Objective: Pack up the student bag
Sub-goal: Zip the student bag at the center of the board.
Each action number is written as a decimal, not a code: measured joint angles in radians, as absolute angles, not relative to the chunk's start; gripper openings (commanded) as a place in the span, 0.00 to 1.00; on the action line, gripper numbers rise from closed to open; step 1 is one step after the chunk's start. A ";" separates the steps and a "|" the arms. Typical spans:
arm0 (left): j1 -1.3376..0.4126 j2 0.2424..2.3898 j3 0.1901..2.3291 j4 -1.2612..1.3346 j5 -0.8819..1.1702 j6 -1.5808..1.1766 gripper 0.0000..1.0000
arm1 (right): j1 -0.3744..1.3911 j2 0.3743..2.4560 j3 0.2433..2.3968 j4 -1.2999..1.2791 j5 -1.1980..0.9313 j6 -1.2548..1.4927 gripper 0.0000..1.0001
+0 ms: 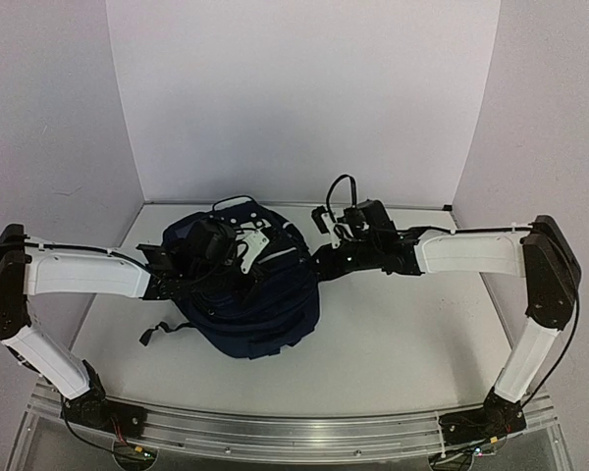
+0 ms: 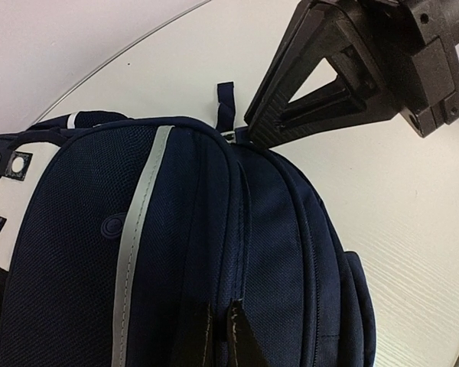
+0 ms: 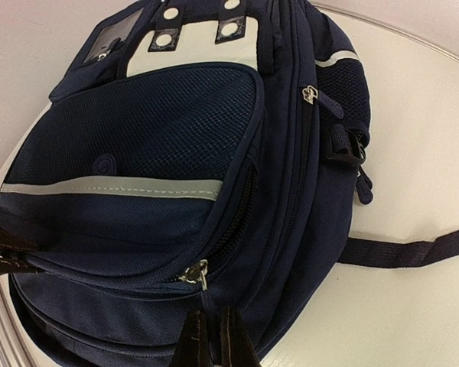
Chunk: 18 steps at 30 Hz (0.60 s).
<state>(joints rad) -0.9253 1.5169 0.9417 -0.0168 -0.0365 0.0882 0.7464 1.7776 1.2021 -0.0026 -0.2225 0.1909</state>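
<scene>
Student bag (image 1: 245,294) lies flat on the white surface (image 1: 393,343), left of centre btw the two arms, front pocket w/ grey stripe facing up, one strap (image 3: 405,248) trailing out onto the surface. Zips in view look closed, except the front pocket's, partly open by its metal pull (image 3: 195,275), but contents can't be seen. Left pincer (image 2: 218,336) is narrow, tips nearly together over a zip seam; right pincer (image 3: 210,336) is also narrow, at the bag's opposite edge. Can't tell if either has fabric pinched.
</scene>
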 measured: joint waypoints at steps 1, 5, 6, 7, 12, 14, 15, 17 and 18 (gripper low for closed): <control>-0.924 1.517 0.942 -0.017 -0.040 0.088 0.00 | 0.743 1.787 1.215 -0.007 -0.232 0.184 0.00; -0.921 1.516 0.942 -0.018 -0.053 0.071 0.08 | 0.726 1.806 1.241 -0.010 -0.288 0.160 0.00; -0.921 1.516 0.942 -0.018 -0.053 0.065 0.11 | 0.720 1.807 1.242 -0.010 -0.306 0.155 0.00; -0.921 1.516 0.942 -0.019 -0.054 0.059 0.14 | 0.713 1.807 1.243 -0.010 -0.323 0.150 0.00; -0.937 1.547 0.978 -0.072 -0.053 0.039 0.32 | 0.653 1.807 1.235 -0.004 -0.329 0.146 0.00; -0.943 1.603 1.038 -0.079 -0.053 0.041 0.42 | 0.624 1.807 1.225 0.008 -0.312 0.146 0.00; -0.945 1.635 1.072 -0.077 -0.053 0.048 0.50 | 0.615 1.807 1.220 0.010 -0.304 0.147 0.00; -0.946 1.690 1.128 -0.071 -0.052 0.060 0.58 | 0.602 1.807 1.207 0.018 -0.286 0.149 0.00; -0.946 1.712 1.151 -0.069 -0.051 0.066 0.62 | 0.599 1.807 1.200 0.021 -0.277 0.150 0.00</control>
